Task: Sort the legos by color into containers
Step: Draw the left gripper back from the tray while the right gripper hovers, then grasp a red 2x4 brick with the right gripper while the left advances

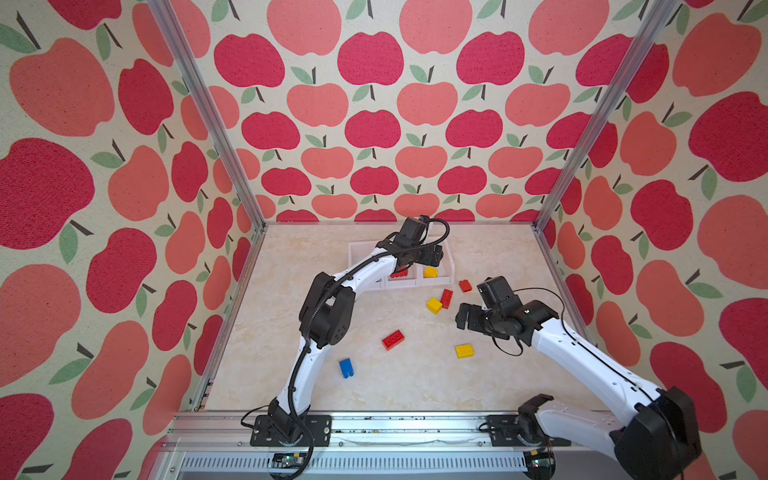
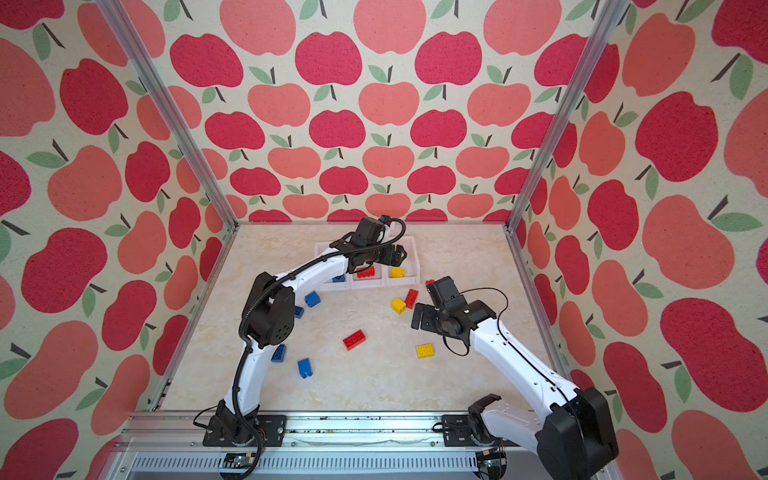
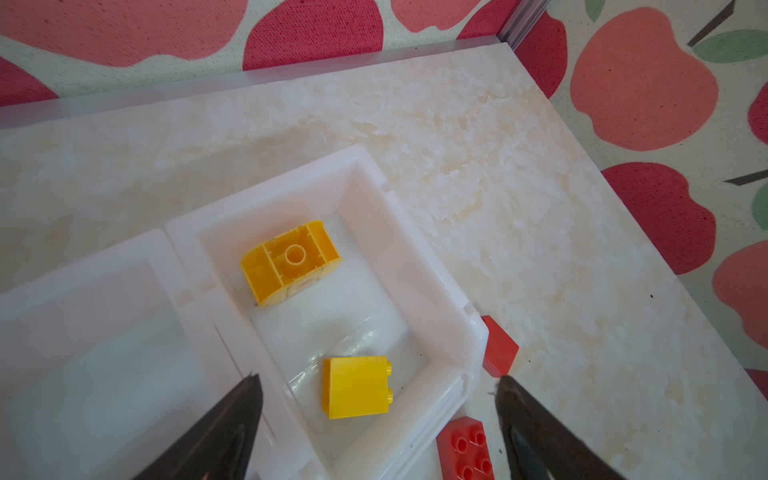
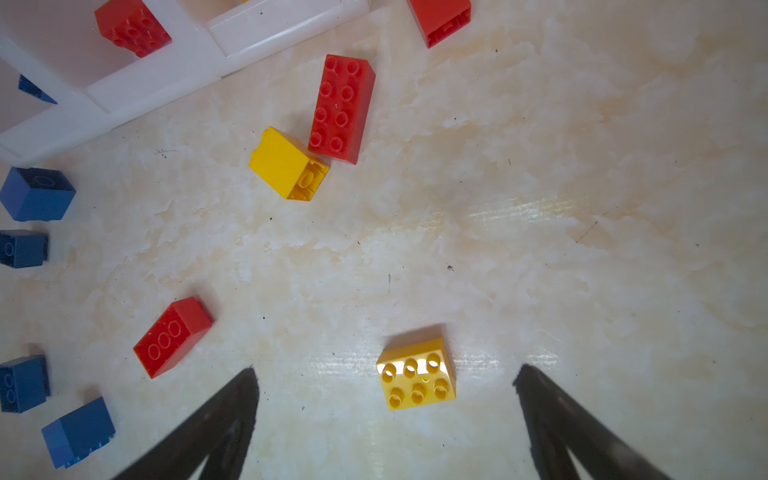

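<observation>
Left wrist: L fingers (image 3: 216,436) wide apart above container (image 3: 440,291) w/ yellow legos (image 3: 355,386) (R fingers (image 4: 208,432) too)

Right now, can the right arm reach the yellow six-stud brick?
Likely yes: the right gripper is open, close above the yellow brick, which sits alone, studs up, with bare table around it.
</observation>
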